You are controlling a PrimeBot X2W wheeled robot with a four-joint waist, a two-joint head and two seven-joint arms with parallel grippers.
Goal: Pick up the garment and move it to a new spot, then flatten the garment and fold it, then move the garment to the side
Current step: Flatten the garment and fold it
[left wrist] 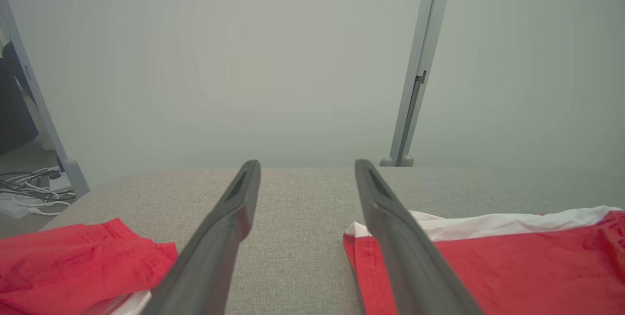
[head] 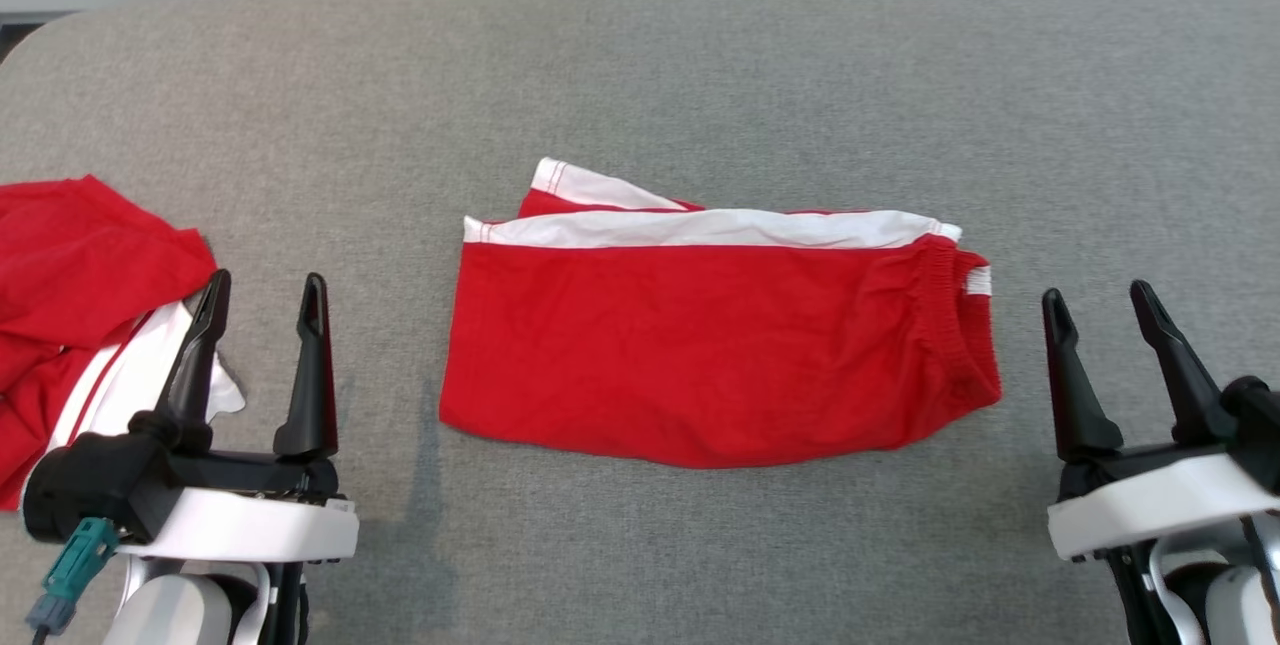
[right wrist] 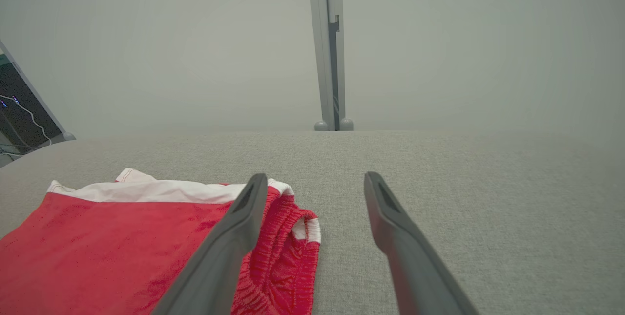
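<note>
Red shorts with a white side stripe (head: 715,350) lie folded flat in the middle of the grey table (head: 640,75), elastic waistband toward the right. In the left wrist view the shorts (left wrist: 512,266) fill the lower right; in the right wrist view the shorts (right wrist: 122,246) lie at the lower left. My left gripper (head: 268,287) hovers open to the left of the shorts, apart from them, its fingers (left wrist: 219,237) empty. My right gripper (head: 1098,297) is open to the right of the waistband, holding nothing, with its fingers (right wrist: 405,246) over bare table.
A second red garment with white trim (head: 80,295) lies crumpled at the table's left edge, partly under my left gripper; this garment (left wrist: 73,261) also appears in the left wrist view. A grey partition post (right wrist: 329,46) stands behind the far table edge. Cables (left wrist: 34,193) lie on the floor at left.
</note>
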